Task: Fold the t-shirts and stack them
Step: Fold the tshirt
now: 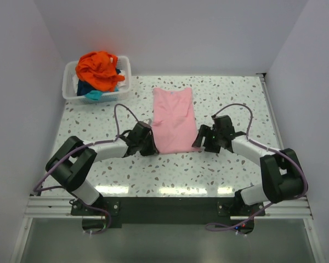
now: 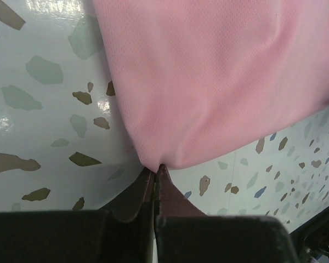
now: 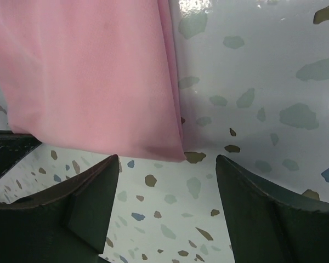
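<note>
**Get the second corner before lifting**

The pink shirt lies flat in the middle of the table as a long narrow strip, its near hem between the two arms; the left gripper has its jaws pressed together on the near left corner, a small peak of cloth pinched at the tips; the right gripper stands with its jaws apart, the near right corner lying just ahead of the gap and not yet caught

My judgement: the right side should slide forward until the corner sits well between the jaws, then clamp every layer; both corners should rise together and level, the hem kept gently taut, and travel toward the far end so the edges meet squarely

The orange shirt and a teal shirt wait in the bin at the far left
</note>
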`<action>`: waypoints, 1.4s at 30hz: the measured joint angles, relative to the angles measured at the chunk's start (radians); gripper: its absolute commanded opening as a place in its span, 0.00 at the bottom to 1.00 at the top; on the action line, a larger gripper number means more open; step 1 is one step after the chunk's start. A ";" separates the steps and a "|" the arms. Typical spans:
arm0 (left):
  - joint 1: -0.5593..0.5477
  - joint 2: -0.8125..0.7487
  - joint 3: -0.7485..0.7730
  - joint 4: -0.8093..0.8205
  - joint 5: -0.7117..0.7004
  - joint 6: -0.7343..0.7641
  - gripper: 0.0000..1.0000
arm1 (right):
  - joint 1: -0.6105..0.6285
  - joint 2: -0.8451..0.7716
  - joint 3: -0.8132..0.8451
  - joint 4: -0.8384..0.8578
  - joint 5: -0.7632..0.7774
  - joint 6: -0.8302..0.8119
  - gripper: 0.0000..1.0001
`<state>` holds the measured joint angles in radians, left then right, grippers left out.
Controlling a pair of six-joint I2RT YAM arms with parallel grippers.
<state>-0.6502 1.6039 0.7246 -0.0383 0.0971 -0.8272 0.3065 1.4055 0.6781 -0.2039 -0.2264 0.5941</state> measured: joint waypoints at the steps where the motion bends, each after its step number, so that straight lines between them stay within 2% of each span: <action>1: 0.000 0.000 0.000 0.000 0.000 0.000 0.00 | 0.000 0.017 0.000 0.007 -0.002 0.002 0.69; 6: 0.000 0.000 0.000 0.000 -0.001 0.000 0.00 | 0.000 0.080 0.007 0.056 -0.031 0.019 0.59; 10: 0.000 0.000 0.000 0.000 -0.003 0.000 0.00 | 0.000 0.104 0.008 0.081 -0.055 0.027 0.42; 14: 0.000 -0.002 -0.003 0.003 -0.006 -0.002 0.00 | 0.000 0.111 -0.004 0.095 -0.065 0.037 0.37; 18: 0.000 -0.016 -0.028 0.030 -0.012 -0.010 0.00 | 0.001 0.104 -0.028 0.103 -0.073 0.042 0.14; 21: 0.000 -0.035 -0.056 0.050 -0.019 -0.024 0.00 | 0.002 0.101 -0.040 0.103 -0.080 0.047 0.09; 24: 0.000 -0.061 -0.085 0.062 -0.024 -0.028 0.00 | 0.008 0.086 -0.053 0.100 -0.084 0.047 0.00; 31: -0.026 -0.219 -0.229 0.055 -0.038 -0.065 0.00 | 0.051 -0.081 -0.144 0.018 -0.099 0.047 0.00; 36: -0.078 -0.418 -0.314 -0.038 -0.051 -0.099 0.00 | 0.087 -0.278 -0.193 -0.109 -0.130 0.055 0.00; 42: -0.122 -0.681 -0.323 -0.172 -0.097 -0.136 0.00 | 0.120 -0.476 -0.188 -0.262 -0.183 0.070 0.00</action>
<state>-0.7719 0.9234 0.4019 -0.2100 -0.0002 -0.9630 0.4267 0.9298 0.4904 -0.4664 -0.4095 0.6643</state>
